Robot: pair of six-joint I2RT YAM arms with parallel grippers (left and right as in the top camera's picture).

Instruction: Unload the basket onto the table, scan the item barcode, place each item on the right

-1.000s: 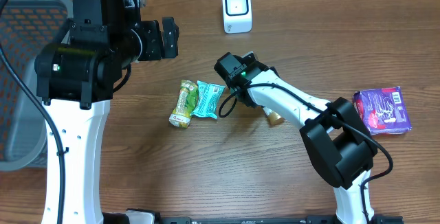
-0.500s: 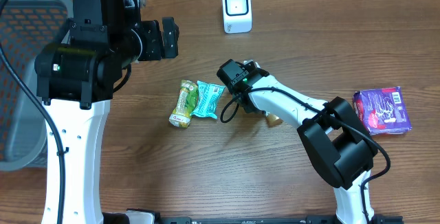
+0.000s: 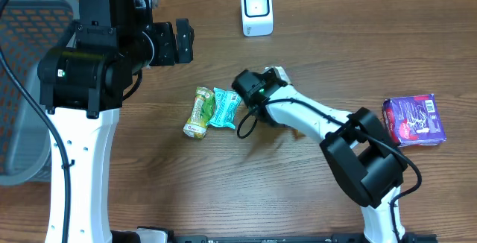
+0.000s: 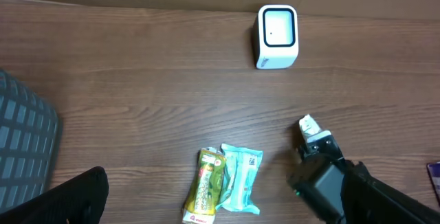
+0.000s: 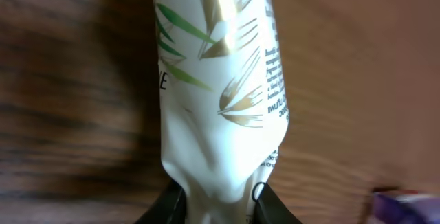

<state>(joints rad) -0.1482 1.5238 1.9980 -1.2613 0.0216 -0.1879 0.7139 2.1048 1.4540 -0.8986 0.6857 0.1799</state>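
- Tube (image 5: 213, 80), white with green and gold leaf print and small black lettering down one side: this is the item we are to scan. In the right wrist view it stretches away from the camera over the brown wooden worktop (image 3: 223, 183), which is blurred behind it. We cannot tell whether the tube rests on the wood or hangs just above it.
- Seen from overhead, the tube is hidden under the right arm (image 3: 313, 116), mid-worktop, just right of a teal snack packet (image 3: 226, 107) and a yellow-green one (image 3: 199, 112).
- The barcode scanner (image 3: 257, 10), a small white box with a dark-rimmed window, stands at the far edge, well apart from the tube.
- We judge the step in hand to be securing the tube. To do it well, we want a firm pinch on the middle, no crushing of the body, and the neighbouring packets left alone. No barcode shows on the side we see, so the tube will likely need turning before it faces the scanner window.
- The right gripper (image 5: 218, 205) has its two dark fingers (image 5: 168, 207) pressed against the middle of the tube, one on each side, and the plastic dimples between them. We read this as a grip on the tube.
- The left gripper (image 3: 181, 40) hangs high at the left with its jaws spread wide, holding nothing.
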